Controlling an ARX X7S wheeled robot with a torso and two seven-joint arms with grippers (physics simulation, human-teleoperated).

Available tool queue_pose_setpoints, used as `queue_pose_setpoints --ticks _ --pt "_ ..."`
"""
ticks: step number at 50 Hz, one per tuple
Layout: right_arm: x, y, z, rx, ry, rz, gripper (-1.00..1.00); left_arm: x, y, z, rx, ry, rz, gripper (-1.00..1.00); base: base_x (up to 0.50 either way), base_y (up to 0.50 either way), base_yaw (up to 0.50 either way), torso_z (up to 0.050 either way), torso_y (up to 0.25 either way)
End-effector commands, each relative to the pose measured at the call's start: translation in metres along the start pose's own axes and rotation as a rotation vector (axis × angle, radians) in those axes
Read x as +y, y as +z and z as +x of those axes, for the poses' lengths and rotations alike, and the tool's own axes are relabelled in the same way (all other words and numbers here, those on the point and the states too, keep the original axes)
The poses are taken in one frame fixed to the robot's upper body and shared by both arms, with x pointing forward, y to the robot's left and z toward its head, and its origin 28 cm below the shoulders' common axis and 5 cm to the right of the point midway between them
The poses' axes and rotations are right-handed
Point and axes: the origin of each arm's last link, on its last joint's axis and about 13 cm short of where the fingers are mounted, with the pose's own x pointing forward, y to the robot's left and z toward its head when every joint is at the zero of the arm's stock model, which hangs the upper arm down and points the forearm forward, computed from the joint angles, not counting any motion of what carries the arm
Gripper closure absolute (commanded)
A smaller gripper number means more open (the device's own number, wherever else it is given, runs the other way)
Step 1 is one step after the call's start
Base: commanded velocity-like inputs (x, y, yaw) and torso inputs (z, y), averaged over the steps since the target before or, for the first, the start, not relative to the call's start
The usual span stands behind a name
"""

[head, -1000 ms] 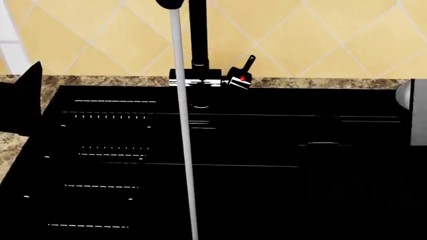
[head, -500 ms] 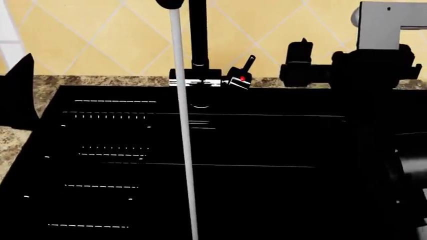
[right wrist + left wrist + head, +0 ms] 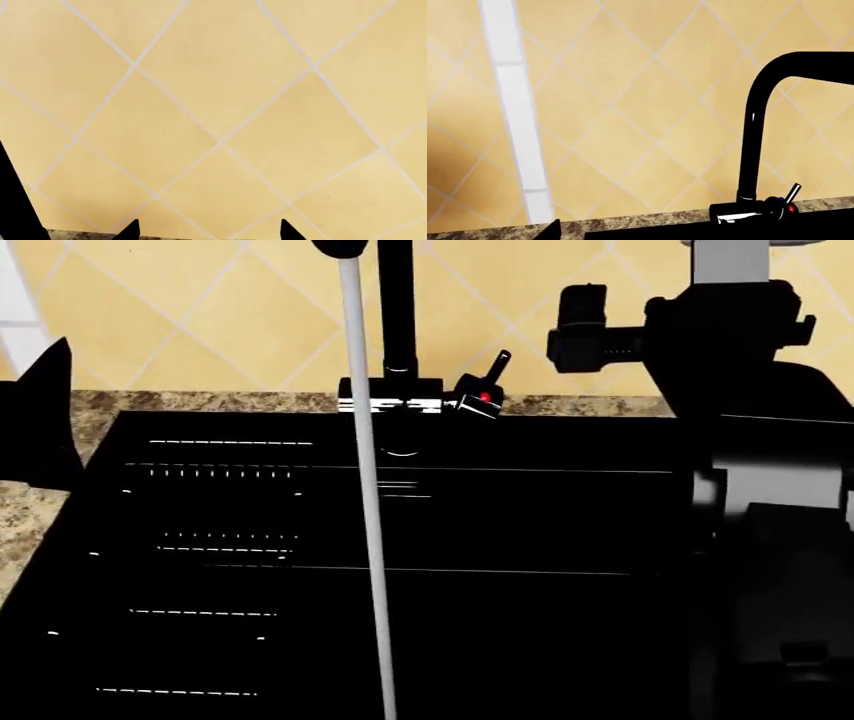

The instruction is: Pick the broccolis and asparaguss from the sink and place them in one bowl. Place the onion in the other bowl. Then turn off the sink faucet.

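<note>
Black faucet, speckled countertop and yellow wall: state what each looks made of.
Black gooseneck faucet: looks like glossy coated metal, with thin white highlights; uncertain in a render.
Brown speckled countertop: looks like polished granite, from its mottled grain.
Yellow diamond-tiled wall: looks like matte ceramic tile with pale grout lines.
</note>
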Motion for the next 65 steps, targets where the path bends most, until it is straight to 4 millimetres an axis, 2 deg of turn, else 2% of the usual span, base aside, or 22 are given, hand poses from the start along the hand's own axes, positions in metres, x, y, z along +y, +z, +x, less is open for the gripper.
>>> queue_pose_setpoints --ticks 1,7,11,20,30,45,58,65 --pt "0.010 -0.004 0.004 0.017 0.054 -0.009 -1.00 -0.003 0.003 0.004 -0.007 -0.002 0.014 -1.00 0.00 0.00 0.00 0.000 0.000" --pt "0.007 -0.004 0.004 -0.012 0.012 0.002 -1.00 -0.006 0.014 0.005 -0.034 0.000 0.004 -1.00 0.00 0.00 0.00 0.010 -0.095" --pt "0.006 0.005 0.004 -0.040 -0.003 -0.014 -1.00 -0.008 0.031 0.008 -0.065 -0.003 0.009 -1.00 0.00 0.00 0.00 0.018 -0.146" --pt "0.012 0.019 0.006 -0.117 0.027 -0.045 -1.00 -0.008 0.046 0.011 -0.093 -0.002 0.020 -1.00 0.00 0.00 0.00 0.018 -0.147" --pt "0.012 0.023 0.006 -0.145 0.030 -0.052 -1.00 -0.011 0.049 0.014 -0.096 -0.004 0.014 -1.00 0.00 0.00 0.00 0.018 -0.146" --pt "0.014 0.022 0.007 -0.152 0.046 -0.072 -1.00 -0.010 0.042 0.012 -0.084 0.000 0.011 -1.00 0.00 0.00 0.00 0.018 -0.147" --pt "0.018 0.031 0.007 -0.194 0.081 -0.045 -1.00 -0.010 0.043 0.013 -0.088 0.004 0.006 -1.00 0.00 0.00 0.00 0.018 -0.147" --pt "0.019 0.036 0.007 -0.210 0.088 -0.008 -1.00 -0.007 0.056 0.015 -0.118 0.014 -0.002 -1.00 0.00 0.00 0.00 0.018 -0.146"
